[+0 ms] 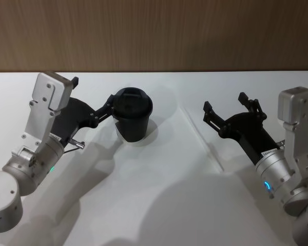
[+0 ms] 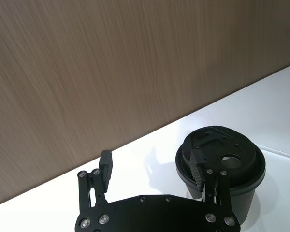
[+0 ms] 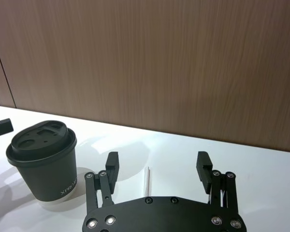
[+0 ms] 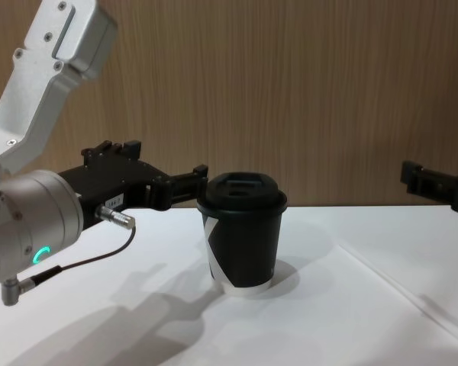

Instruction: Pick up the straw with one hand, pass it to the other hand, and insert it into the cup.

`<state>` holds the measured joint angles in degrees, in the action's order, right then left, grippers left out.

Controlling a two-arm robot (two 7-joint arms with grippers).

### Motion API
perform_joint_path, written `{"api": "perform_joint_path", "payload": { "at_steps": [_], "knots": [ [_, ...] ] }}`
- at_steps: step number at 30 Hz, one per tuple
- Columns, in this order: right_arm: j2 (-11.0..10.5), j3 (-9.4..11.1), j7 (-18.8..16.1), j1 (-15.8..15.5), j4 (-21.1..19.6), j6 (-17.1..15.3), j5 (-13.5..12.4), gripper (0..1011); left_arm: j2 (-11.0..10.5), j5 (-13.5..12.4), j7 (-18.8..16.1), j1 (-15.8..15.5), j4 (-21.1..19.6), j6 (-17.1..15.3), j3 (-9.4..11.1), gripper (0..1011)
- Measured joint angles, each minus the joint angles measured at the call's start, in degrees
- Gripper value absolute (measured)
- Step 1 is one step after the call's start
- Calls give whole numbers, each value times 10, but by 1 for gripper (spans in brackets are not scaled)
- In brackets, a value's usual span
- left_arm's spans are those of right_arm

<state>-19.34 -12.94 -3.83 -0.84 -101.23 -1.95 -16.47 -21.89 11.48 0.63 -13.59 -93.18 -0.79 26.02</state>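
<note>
- The straw (image 3: pixel 146 180) lies flat on the white table (image 1: pixel 159 205). In the right wrist view it sits ahead of the right gripper (image 3: pixel 157 164), in line with the gap between its fingers and nearer one of them. Nothing touches it.
- The right gripper's fingers are spread wide and hold nothing. They hang above the table, and the cup (image 1: pixel 133 119) is well off to their side.
- The left gripper (image 2: pixel 151 164) is also spread and empty. One finger (image 2: pixel 198 166) reaches over the edge of the cup's lid (image 2: pixel 222 152), and the other is clear of the cup, out over bare table.
- The cup stands upright with its lid on and nothing in the lid's opening.
- By my reading, none of the task is done. The pick-up, the pass between grippers and the insertion are all left to do.
- The right gripper looks best placed to take the straw first.
</note>
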Motion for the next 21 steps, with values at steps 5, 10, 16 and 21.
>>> {"api": "perform_joint_path", "payload": {
  "at_steps": [5, 10, 16, 21],
  "knots": [
    [0, 0, 0, 0, 0, 0, 0, 1001, 0, 0, 0, 0, 0, 0, 0, 1000],
    [0, 0, 0, 0, 0, 0, 0, 1001, 0, 0, 0, 0, 0, 0, 0, 1000],
    [0, 0, 0, 0, 0, 0, 0, 1001, 0, 0, 0, 0, 0, 0, 0, 1000],
    [0, 0, 0, 0, 0, 0, 0, 1001, 0, 0, 0, 0, 0, 0, 0, 1000]
  ]
}}
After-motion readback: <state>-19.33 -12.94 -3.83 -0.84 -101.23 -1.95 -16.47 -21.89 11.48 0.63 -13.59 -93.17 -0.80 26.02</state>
